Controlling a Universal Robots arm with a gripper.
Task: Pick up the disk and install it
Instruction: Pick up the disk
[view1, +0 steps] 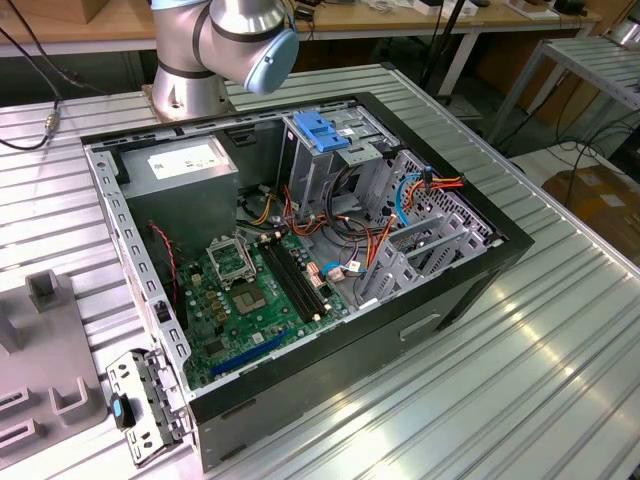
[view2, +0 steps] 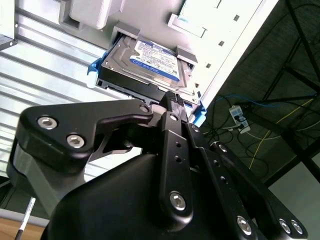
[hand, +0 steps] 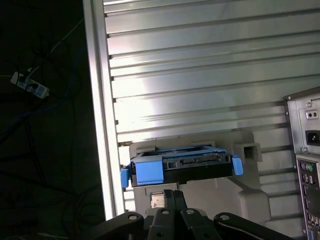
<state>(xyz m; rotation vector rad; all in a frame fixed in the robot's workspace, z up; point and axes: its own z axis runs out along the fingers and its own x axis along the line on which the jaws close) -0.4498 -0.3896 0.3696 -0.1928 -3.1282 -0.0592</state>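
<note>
Hovering at disk (view2: 150, 62) edge, gripper (view2: 172, 96) closed together, holding nothing; disk resting in grey holder (hand: 250, 150).

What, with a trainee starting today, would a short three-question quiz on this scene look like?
1. True or false: the disk already sits inside the computer case.
2. Multiple choice: the carrier rails on the disk are A) red, B) blue, C) yellow.
3. Short answer: which object is the gripper nearest to?

Key: 1 false, it lies in a grey holder on the ribbed table, outside the case; 2 B; 3 the disk.
</note>
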